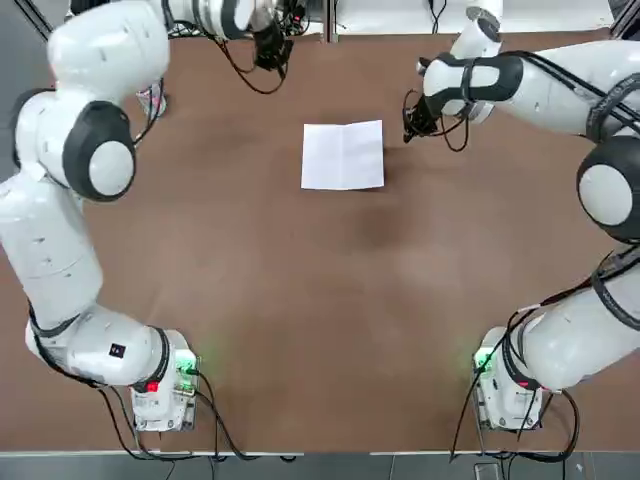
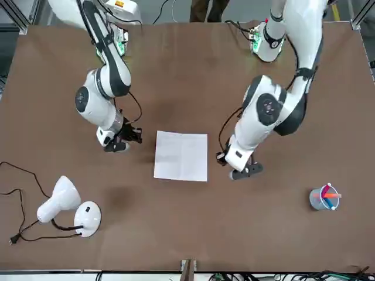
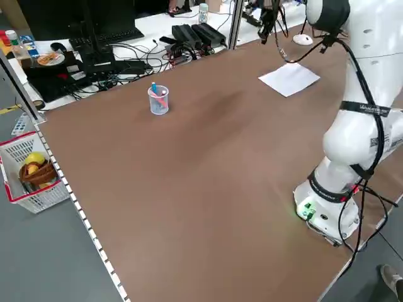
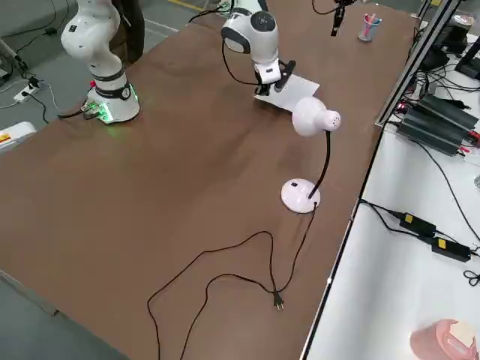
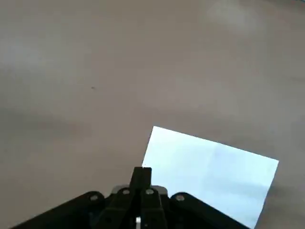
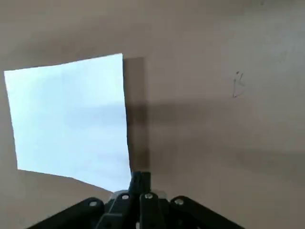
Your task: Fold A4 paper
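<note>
Top view shows one A4 paper (image 1: 343,155) between two tools, left (image 1: 268,50) and right (image 1: 414,124), both pressed together.

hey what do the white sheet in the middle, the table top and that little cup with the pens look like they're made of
The A4 paper: thin matte white paper, lying flat, with a faint crease down its middle. The tabletop: a smooth, matte brown surface, possibly laminate or a mat; no grain shows, so it stays open. The cup: seemingly clear plastic or glass, since the pens inside show through its wall.

We can read no text, label, brand or number on anything in these views.
</note>
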`<state>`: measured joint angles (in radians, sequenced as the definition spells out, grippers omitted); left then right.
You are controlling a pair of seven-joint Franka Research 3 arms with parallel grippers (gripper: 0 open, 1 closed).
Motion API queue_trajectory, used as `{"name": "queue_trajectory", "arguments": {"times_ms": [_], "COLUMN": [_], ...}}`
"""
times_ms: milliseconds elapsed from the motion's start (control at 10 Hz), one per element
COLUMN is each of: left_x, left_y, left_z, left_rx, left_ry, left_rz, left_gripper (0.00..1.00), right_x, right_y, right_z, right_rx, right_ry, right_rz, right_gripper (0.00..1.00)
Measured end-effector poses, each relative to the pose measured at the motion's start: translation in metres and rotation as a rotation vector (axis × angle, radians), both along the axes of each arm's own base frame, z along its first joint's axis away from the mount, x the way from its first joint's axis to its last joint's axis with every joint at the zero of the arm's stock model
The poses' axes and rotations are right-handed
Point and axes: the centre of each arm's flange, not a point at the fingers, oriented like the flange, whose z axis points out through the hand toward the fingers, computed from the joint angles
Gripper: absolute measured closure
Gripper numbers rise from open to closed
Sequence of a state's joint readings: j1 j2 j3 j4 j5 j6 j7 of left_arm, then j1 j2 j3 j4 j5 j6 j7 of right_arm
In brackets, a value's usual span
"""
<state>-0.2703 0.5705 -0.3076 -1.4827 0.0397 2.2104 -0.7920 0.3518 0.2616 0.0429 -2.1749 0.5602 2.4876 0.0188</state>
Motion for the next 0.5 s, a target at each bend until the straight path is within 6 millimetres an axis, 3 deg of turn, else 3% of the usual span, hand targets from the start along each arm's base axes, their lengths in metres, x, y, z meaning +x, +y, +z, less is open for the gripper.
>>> {"name": "queue_trajectory", "arguments": {"times_ms": [200, 500], "left_x": [-0.008, -0.019], "left_y": [-0.032, -0.056], "left_z": [-0.056, -0.124], "left_rx": [0.032, 0.055], "left_ry": [-0.025, -0.047], "left_rz": [0.007, -0.005], "left_gripper": [0.99, 0.99], "right_x": [-0.009, -0.02], "right_y": [0.011, 0.016], "right_z": [-0.026, -0.069], "right_rx": [-0.005, 0.004], "right_ry": [0.033, 0.095], "right_rz": [0.03, 0.049], "right_gripper": [0.99, 0.99]}}
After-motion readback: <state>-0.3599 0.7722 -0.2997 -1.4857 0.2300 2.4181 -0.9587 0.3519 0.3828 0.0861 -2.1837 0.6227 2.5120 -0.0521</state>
